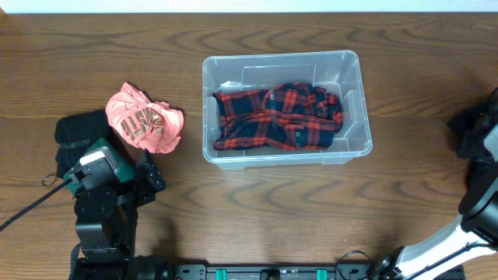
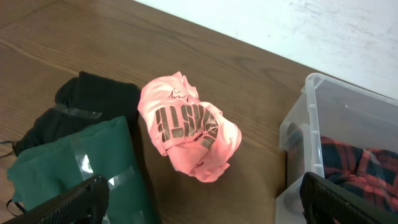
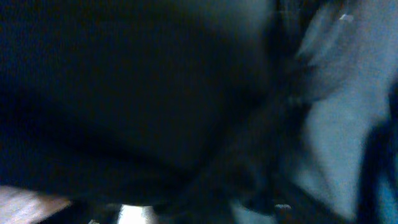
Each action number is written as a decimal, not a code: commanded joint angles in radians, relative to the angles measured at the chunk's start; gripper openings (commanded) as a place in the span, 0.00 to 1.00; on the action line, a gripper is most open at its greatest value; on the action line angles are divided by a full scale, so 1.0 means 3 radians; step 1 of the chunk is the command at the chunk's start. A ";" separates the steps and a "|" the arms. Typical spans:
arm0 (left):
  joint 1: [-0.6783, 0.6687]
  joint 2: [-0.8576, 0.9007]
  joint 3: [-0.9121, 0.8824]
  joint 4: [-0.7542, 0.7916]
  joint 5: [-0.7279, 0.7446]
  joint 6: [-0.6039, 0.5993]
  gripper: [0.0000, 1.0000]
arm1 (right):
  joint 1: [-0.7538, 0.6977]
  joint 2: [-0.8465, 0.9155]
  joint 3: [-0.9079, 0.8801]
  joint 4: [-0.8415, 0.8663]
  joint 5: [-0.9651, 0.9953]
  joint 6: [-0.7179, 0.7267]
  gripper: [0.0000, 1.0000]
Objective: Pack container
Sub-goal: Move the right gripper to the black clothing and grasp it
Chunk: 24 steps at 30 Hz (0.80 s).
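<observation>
The clear container [image 1: 208, 109] stands at the table's middle with a red plaid shirt [image 1: 276, 117] lying in it. Its near corner shows in the left wrist view [image 2: 314, 106], with the plaid shirt [image 2: 360, 165] inside. A crumpled pink garment [image 1: 144, 117] lies left of it, also seen in the left wrist view [image 2: 186, 127]. My left gripper [image 2: 208, 208] is open and empty, high over bare wood in front of the pink garment. My right gripper [image 1: 484, 132] is at the far right edge against a dark garment [image 1: 467, 132]. Dark cloth [image 3: 124, 93] fills the blurred right wrist view and hides the fingers.
A black garment [image 2: 93, 102] and a folded green garment [image 2: 74, 165] with shiny tape or wrap lie left of the pink one, under my left arm [image 1: 105, 206]. The black garment also shows in the overhead view [image 1: 82, 128].
</observation>
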 commanded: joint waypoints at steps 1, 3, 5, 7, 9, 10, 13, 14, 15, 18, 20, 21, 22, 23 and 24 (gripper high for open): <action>0.0020 0.0000 0.0053 0.0011 0.0022 -0.0019 0.98 | -0.0134 0.0158 -0.0043 -0.0057 -0.0069 0.0025 0.42; 0.0020 0.0000 0.0053 0.0011 0.0023 -0.0019 0.98 | -0.0134 0.0156 -0.0043 -0.0083 -0.0155 0.0025 0.20; 0.0020 0.0000 0.0053 0.0011 0.0023 -0.0019 0.98 | -0.0102 0.0154 -0.0041 -0.0103 -0.0277 0.0031 0.01; 0.0020 0.0000 0.0053 0.0011 0.0022 -0.0019 0.98 | -0.0031 0.0123 -0.0036 -0.0123 -0.0317 0.0089 0.01; 0.0020 0.0000 0.0053 0.0011 0.0023 -0.0020 0.98 | 0.0089 0.0033 -0.0028 -0.0121 -0.0334 0.0112 0.01; 0.0020 0.0000 0.0053 0.0010 0.0023 -0.0019 0.98 | 0.0175 -0.0042 -0.0017 -0.0121 -0.0378 0.0111 0.01; 0.0020 0.0000 0.0053 0.0010 0.0022 -0.0019 0.98 | 0.0472 -0.0327 0.0053 -0.0145 -0.0579 0.0097 0.01; 0.0020 0.0000 0.0053 0.0010 0.0022 -0.0019 0.98 | 0.0594 -0.0449 0.0079 -0.0150 -0.0637 0.0094 0.01; 0.0020 0.0000 0.0053 0.0011 0.0022 -0.0019 0.98 | 0.0698 -0.0562 0.0099 -0.0158 -0.0654 0.0083 0.01; 0.0020 0.0000 0.0053 0.0000 0.0022 -0.0019 0.98 | 0.1043 -0.0917 0.0146 -0.0174 -0.0646 0.0069 0.01; 0.0020 0.0000 0.0053 -0.0018 0.0023 -0.0019 0.98 | 0.1280 -0.1162 0.0149 -0.0169 -0.0622 0.0045 0.01; 0.0020 0.0000 0.0053 -0.0025 0.0022 -0.0019 0.98 | 0.1411 -0.1287 0.0149 -0.0169 -0.0589 0.0045 0.01; 0.0020 0.0000 0.0053 -0.0031 0.0023 -0.0019 0.98 | 0.1532 -0.1400 0.0150 -0.0169 -0.0535 0.0046 0.01; 0.0020 0.0000 0.0053 -0.0038 0.0023 -0.0019 0.98 | 0.1621 -0.1481 0.0150 -0.0170 -0.0495 0.0045 0.01; 0.0020 0.0000 0.0053 -0.0041 0.0022 -0.0019 0.98 | 0.1740 -0.1592 0.0150 -0.0172 -0.0441 0.0039 0.01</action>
